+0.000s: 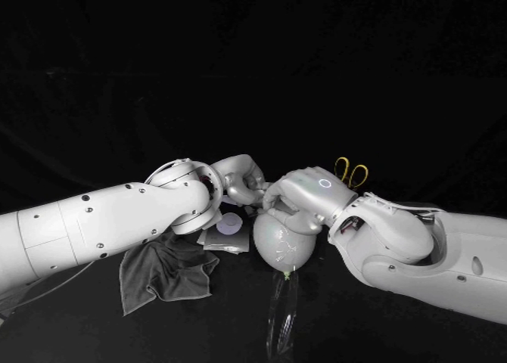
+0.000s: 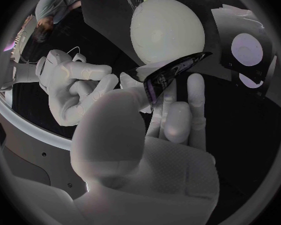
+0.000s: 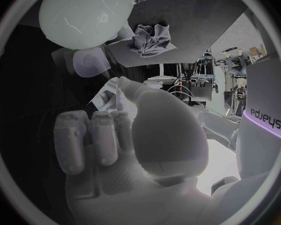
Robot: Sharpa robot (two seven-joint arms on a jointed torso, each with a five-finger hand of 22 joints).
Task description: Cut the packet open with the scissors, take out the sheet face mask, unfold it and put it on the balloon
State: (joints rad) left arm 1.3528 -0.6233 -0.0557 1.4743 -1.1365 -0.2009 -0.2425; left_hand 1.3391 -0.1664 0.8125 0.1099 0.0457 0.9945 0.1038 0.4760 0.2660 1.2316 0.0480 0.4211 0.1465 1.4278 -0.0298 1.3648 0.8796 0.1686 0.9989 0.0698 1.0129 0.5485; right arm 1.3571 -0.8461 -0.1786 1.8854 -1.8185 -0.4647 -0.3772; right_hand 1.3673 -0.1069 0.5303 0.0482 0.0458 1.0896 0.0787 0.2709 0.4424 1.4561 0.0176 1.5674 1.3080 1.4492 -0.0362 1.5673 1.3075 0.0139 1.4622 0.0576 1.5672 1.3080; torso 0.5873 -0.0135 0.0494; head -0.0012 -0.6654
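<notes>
Okay, left hand (image 1: 236,181): in the left wrist view it pinched a thin dark sheet (image 2: 175,72), seen edge-on, between thumb and fingers, with another finger curled in. I couldn't tell if that was the mask. Right hand (image 1: 306,189): fingers curled in, and a pale fold (image 3: 107,94) sat by its thumb in the right wrist view. I couldn't tell whether it actually gripped it. Both hands met fingertip to fingertip over the far end of the balloon (image 1: 281,243). The balloon lay mid-tabletop (image 1: 188,333), knot toward the near edge. The packet (image 1: 225,233) lay flat just beside the balloon, on the left arm's side and under the left hand. The scissors (image 1: 352,173), with yellow handles, lay beyond the right hand toward the far edge. A grey cloth (image 1: 161,272) was bunched under the left forearm, near the packet. A clear strip (image 1: 281,318) ran from the balloon's knot toward the near edge.
</notes>
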